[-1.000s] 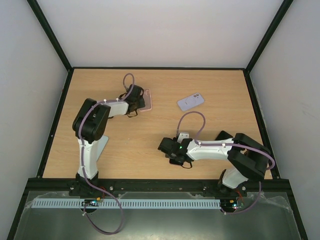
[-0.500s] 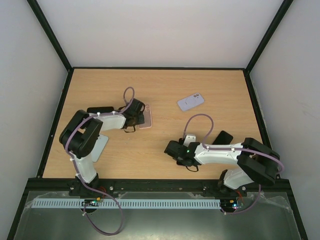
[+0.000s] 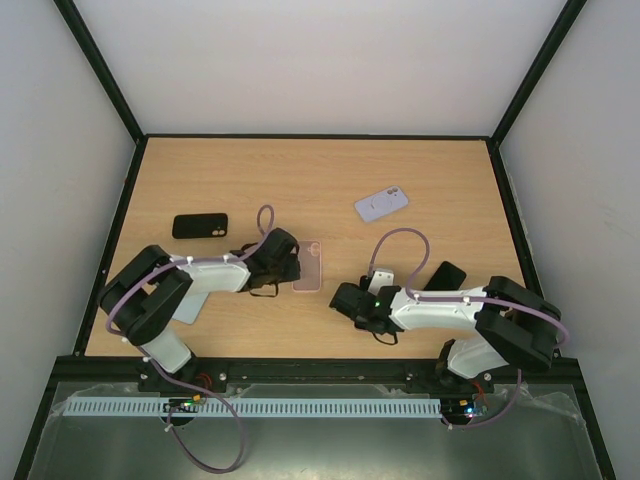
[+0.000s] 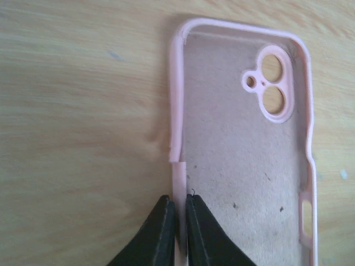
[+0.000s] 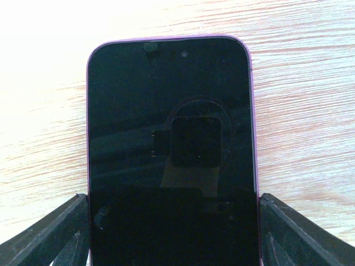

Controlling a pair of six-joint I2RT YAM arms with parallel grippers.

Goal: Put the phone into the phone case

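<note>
Pink phone case (image 4: 244, 160) sits flat on the wooden table (image 3: 300, 170) with its open side up and its two round camera cut-outs at the far end from my left wrist camera. I can see the wood grain through its camera cut-outs. My left gripper (image 4: 180, 227) is starting to open around the case's near long side wall, one dark finger (image 4: 162, 233) outside the wall and the other inside it, with the thin pink rim between them. Just ahead of the fingertips that wall shows a break or step where the rim looks split.

From the overhead camera the case (image 3: 309, 266) lies near the middle of the table, just right of the left gripper (image 3: 292, 266), whose arm stretches low from the left.

The phone (image 5: 172, 138) lies screen up on the wood under my right gripper (image 5: 173, 197). Its glass is black with a purple edge, and the wrist camera is mirrored in it. The two fingers stand against its long edges, one on each side, so I read this hand as clamped on the phone. From above, the right gripper (image 3: 352, 301) covers most of it. Phone and case are near each other but apart, with bare wood between them.

Elsewhere, a black device (image 3: 200, 226) rests by the left edge, a pale lilac phone (image 3: 381, 203) lies back up further away, and a dark item (image 3: 447, 274) pokes out beside the right arm.
</note>
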